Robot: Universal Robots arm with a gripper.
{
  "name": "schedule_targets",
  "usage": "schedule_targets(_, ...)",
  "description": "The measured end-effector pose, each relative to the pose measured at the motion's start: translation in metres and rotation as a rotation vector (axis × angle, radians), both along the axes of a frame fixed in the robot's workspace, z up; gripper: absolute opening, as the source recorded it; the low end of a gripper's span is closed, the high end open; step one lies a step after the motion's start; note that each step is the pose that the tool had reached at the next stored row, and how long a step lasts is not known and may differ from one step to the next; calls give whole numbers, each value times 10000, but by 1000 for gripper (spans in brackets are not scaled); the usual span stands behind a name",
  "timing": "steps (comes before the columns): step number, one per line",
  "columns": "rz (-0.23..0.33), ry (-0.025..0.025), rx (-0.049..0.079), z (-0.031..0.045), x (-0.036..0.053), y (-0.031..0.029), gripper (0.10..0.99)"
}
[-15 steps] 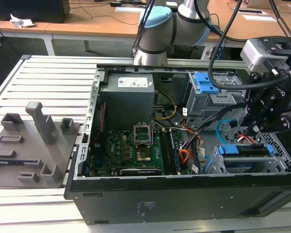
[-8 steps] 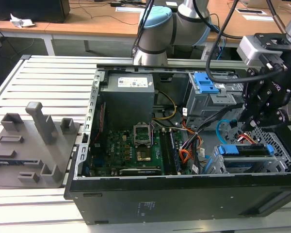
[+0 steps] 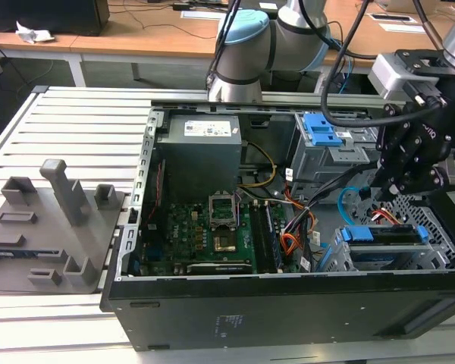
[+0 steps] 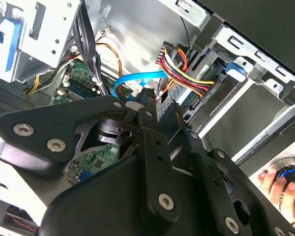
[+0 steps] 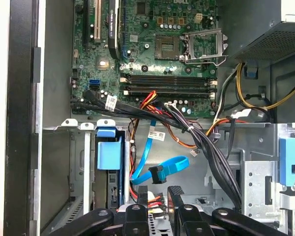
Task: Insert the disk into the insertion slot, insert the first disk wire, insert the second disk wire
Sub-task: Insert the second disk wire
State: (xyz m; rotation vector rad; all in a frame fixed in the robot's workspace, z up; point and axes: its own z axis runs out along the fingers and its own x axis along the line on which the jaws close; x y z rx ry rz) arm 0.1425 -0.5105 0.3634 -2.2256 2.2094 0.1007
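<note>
In the exterior view, an open computer case (image 3: pixel 288 303) sits on the table (image 3: pixel 68 121). At the lower right, the disk (image 3: pixel 384 235) lies in the insertion slot (image 3: pixel 440 252), with the gripper (image 3: pixel 394 189) just above it.

In the second wrist view, the first disk wire (image 4: pixel 187 76) is at the upper middle.

In the first wrist view, the second disk wire (image 5: pixel 160 169) curls at the lower middle.

The jaws are partly open.
</note>
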Motion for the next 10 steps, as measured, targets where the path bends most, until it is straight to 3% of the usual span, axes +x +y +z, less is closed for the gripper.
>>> schedule_targets(6, 66, 0, -47, 4, -7, 27, 302)
schedule_targets(10, 201, 0, -53, 5, -60, 28, 302)
